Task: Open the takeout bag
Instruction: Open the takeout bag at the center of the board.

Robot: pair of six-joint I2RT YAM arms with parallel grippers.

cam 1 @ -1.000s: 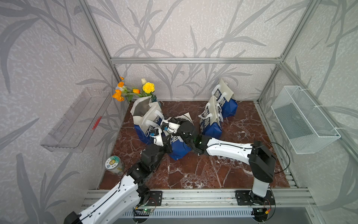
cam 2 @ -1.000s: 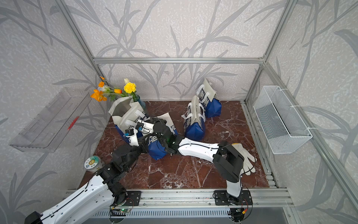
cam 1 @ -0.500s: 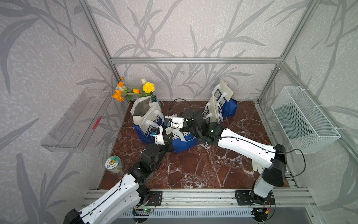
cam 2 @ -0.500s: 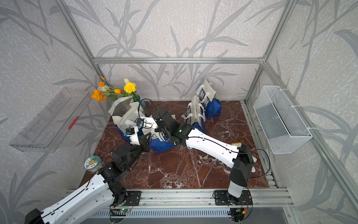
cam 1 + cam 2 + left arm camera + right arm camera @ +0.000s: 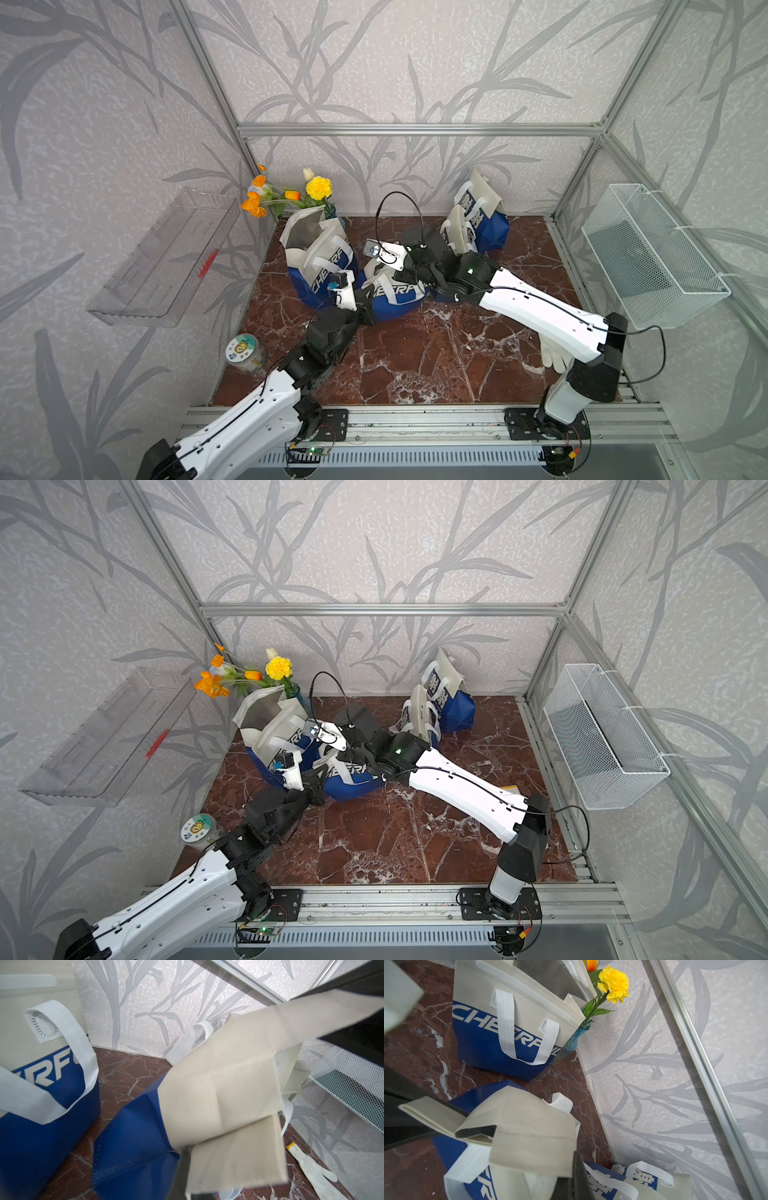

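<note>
Parting the blue-and-cream fabric takeout bag (image 5: pixel 395 296): left claw (image 5: pixel 366 300) and right claw (image 5: pixel 405 272) each clamp its cream rim (image 5: pixel 529 1124); pull yours toward 7 and 2 o'clock, evenly.

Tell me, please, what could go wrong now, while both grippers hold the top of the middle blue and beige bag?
1. The left gripper and the right gripper are both shut on the beige top of the middle bag. Pulling apart may lift or drag the bag instead of opening it, or the fabric may slip out.
2. The open bag stands close beside it. A dragged bag could push it against the flower vase.
</note>
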